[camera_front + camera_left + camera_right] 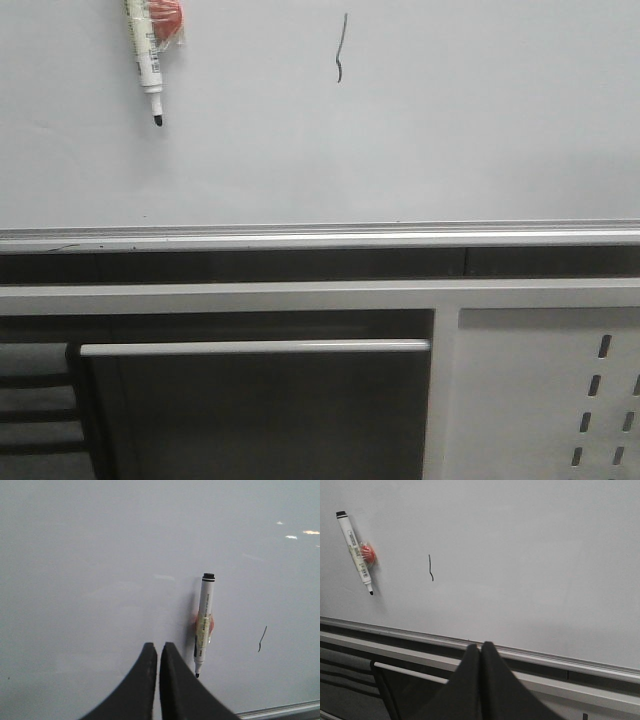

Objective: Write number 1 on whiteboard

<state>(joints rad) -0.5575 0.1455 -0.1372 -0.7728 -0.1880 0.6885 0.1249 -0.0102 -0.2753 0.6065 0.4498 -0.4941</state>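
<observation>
The whiteboard [420,140] fills the upper front view, with its silver rail [320,237] along the lower edge. The number 1 [341,47] is a thin dark wavy stroke on it; it also shows in the left wrist view [262,639] and right wrist view [430,567]. A white marker with black tip [148,55] hangs on the board by a red magnet, left of the stroke, also seen in the left wrist view [203,624] and right wrist view [356,553]. My left gripper [157,646] is shut and empty beside the marker. My right gripper [480,645] is shut and empty, below the board's rail.
Under the board run a dark gap and a pale metal frame [320,297]. A horizontal white bar [255,347] sits below left. A pale perforated panel with slots [560,400] is at the lower right.
</observation>
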